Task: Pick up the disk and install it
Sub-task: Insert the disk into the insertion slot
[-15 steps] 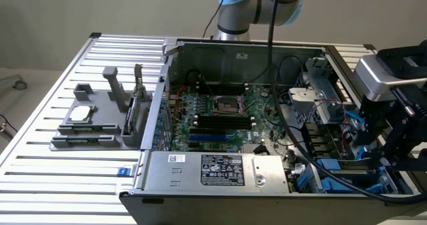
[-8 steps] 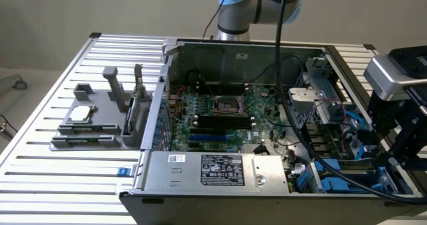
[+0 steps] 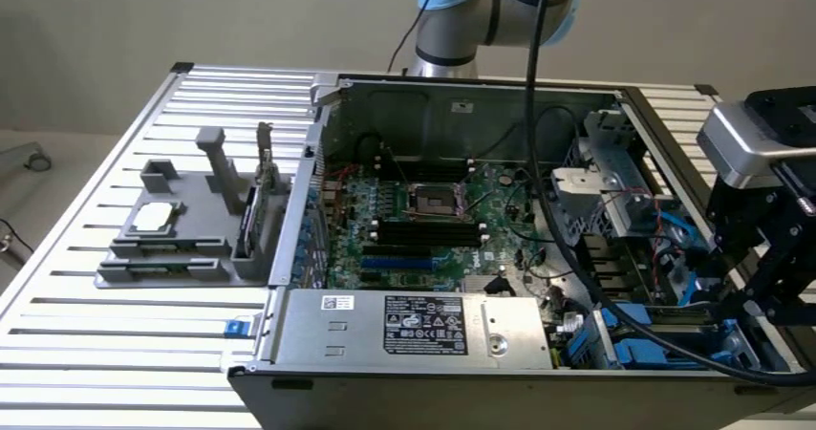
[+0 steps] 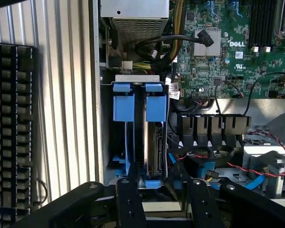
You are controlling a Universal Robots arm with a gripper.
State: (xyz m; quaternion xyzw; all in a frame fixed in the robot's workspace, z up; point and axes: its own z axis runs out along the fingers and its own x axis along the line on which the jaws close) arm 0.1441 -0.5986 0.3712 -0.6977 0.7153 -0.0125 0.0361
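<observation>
The hand (image 4: 164, 202) is held spread over the drive bay (image 4: 133, 78), where the disk (image 4: 155, 140) is seated on edge. It is judged rigid, weighty and shock-sensitive, and best gripped across its blue frame.

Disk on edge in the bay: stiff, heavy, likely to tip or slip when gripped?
The disk looks like a metal body in a blue plastic carrier, so probably stiff and heavy for its size. It stands on edge in the bay, whose walls likely keep it from tipping. The smooth carrier might slip in the open gripper.
</observation>
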